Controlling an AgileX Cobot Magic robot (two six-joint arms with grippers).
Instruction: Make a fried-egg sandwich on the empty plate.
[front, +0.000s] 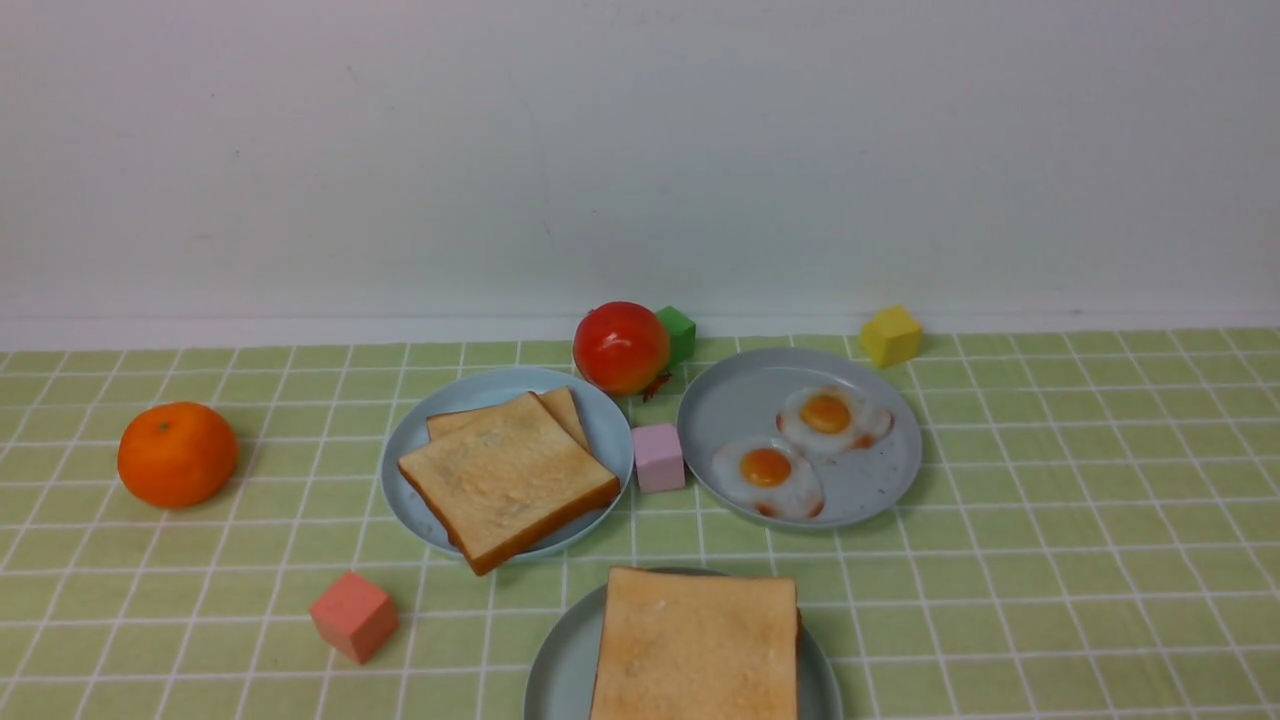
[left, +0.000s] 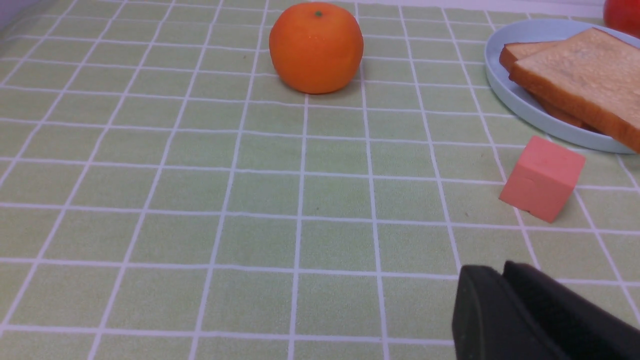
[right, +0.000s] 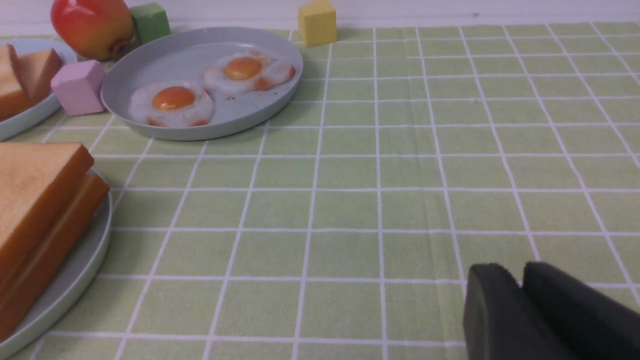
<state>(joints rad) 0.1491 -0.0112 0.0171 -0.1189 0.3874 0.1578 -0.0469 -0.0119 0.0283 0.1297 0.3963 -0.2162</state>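
The fried-egg sandwich (front: 697, 645) sits on the plate (front: 560, 670) at the desk's near edge; no egg shows between its slices. The left fingers look pressed together and the right fingers slightly apart, both holding nothing.

Free: tabletop (front: 1100, 560) right of the sandwich plate (front: 550, 670) | Blocked: pink cube (front: 658, 457) behind that plate, between both far plates
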